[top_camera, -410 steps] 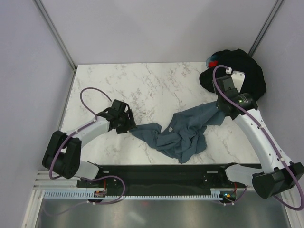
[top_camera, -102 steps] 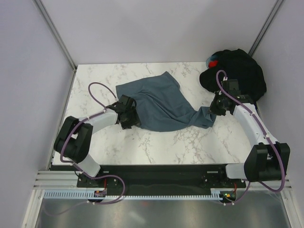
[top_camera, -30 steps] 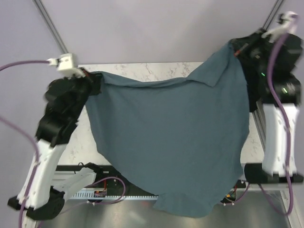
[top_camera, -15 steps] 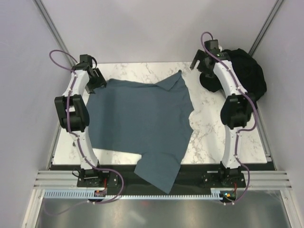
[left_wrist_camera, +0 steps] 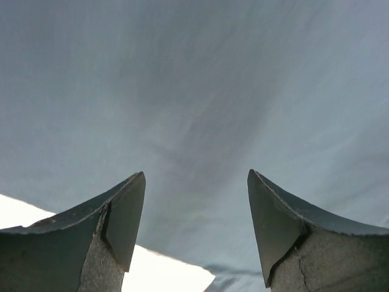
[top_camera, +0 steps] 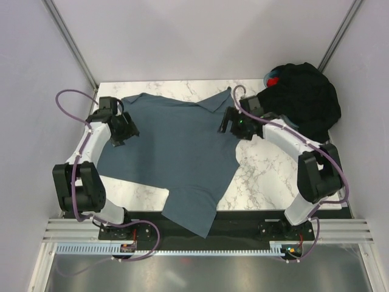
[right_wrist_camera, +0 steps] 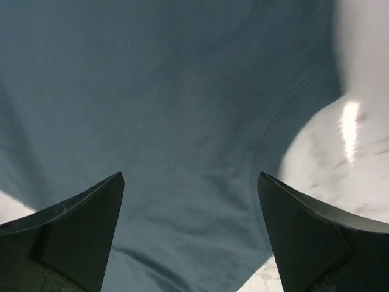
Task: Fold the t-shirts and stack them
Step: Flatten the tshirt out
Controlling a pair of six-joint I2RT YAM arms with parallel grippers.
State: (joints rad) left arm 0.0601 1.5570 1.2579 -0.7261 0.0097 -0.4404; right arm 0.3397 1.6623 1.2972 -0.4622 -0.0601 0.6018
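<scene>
Has the blue-grey t-shirt (top_camera: 170, 146) spread on the counter (top_camera: 267, 176), unfolded; leaves the black t-shirts (top_camera: 304, 100) heaped; holds left fingers (left_wrist_camera: 115, 207) and right fingers (right_wrist_camera: 79, 225) apart, empty.

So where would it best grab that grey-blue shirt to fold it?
Probably at its right edge, coming from the right: the blue-grey shirt lies flat on the table, so only an edge offers a lip to pinch. The open right gripper is nearest.

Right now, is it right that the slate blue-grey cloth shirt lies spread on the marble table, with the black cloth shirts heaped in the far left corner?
No: the top external view shows the black cloth shirts heaped in the far right corner; the rest holds.
</scene>
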